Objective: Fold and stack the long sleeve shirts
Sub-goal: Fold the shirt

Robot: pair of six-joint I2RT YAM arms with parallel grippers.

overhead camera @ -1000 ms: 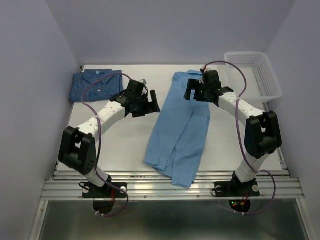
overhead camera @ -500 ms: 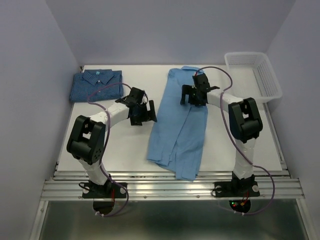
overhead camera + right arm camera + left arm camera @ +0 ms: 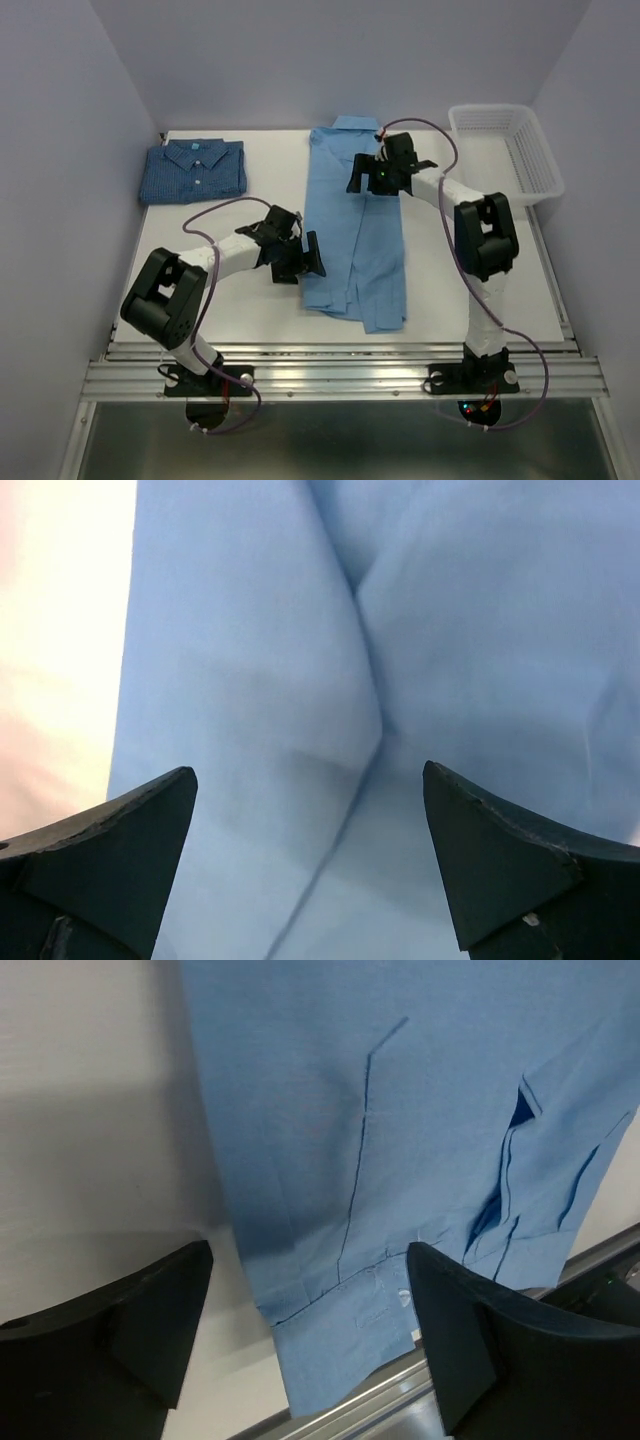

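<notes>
The plain light sky-blue long sleeve shirt (image 3: 355,225) lies as a long narrow strip down the middle of the table, collar at the back. My left gripper (image 3: 300,265) stands open at its near left edge. In the left wrist view a buttoned cuff (image 3: 345,1310) lies between the spread fingers (image 3: 160,1310) of the left gripper (image 3: 310,1290). My right gripper (image 3: 388,172) hangs open over the shirt's upper part. In its wrist view only creased blue cloth (image 3: 330,680) shows between the jaws of the right gripper (image 3: 310,800). The darker checked shirt (image 3: 195,170) lies folded at the back left.
A white mesh basket (image 3: 505,145) sits at the back right corner. The table's metal front rail (image 3: 340,375) runs along the near edge, close to the shirt's hem. Purple-grey walls enclose the table on three sides.
The light-blue shirt has swung straighter, its collar end now further left and back. My right gripper moved left with it. My left gripper moved nearer and to the shirt's lower edge.
</notes>
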